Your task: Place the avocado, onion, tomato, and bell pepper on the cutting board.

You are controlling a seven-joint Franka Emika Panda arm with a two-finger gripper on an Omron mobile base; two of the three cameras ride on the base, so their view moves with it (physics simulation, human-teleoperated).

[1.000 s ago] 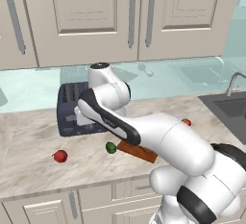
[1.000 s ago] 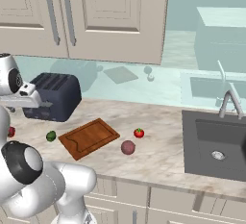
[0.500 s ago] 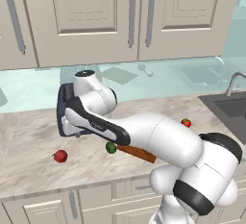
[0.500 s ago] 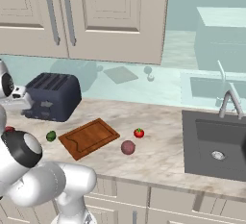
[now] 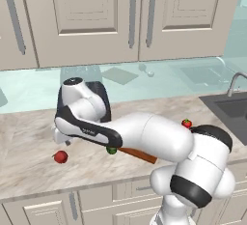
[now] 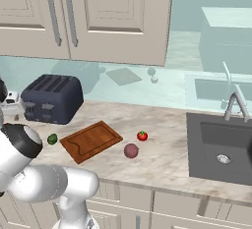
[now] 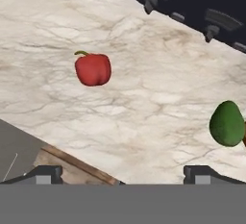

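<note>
Bell pepper (image 7: 93, 69) red, greenish stem. Avocado (image 7: 227, 123) dark green. Tomato (image 6: 142, 135) bright red, green top. Onion (image 6: 131, 150) dull mauve. Cutting board (image 6: 91, 140) reddish-brown wood. Toaster (image 6: 51, 99) dark navy. Counter (image 7: 144, 107) beige marble, veined.

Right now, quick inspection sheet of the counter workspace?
Surface: marbled beige counter, nothing spilled.
Job's things: reddish-brown wooden cutting board bare; small dark-green avocado just off its left end; glossy red tomato and dull mauve onion to its right; red lumpy bell pepper alone, further left.
Clutter: dark toaster behind the board.
Grippers: gripper open, empty, above the counter near the pepper.
Cables: nothing seen.
Surroundings: dark sink, cream cabinets.
</note>
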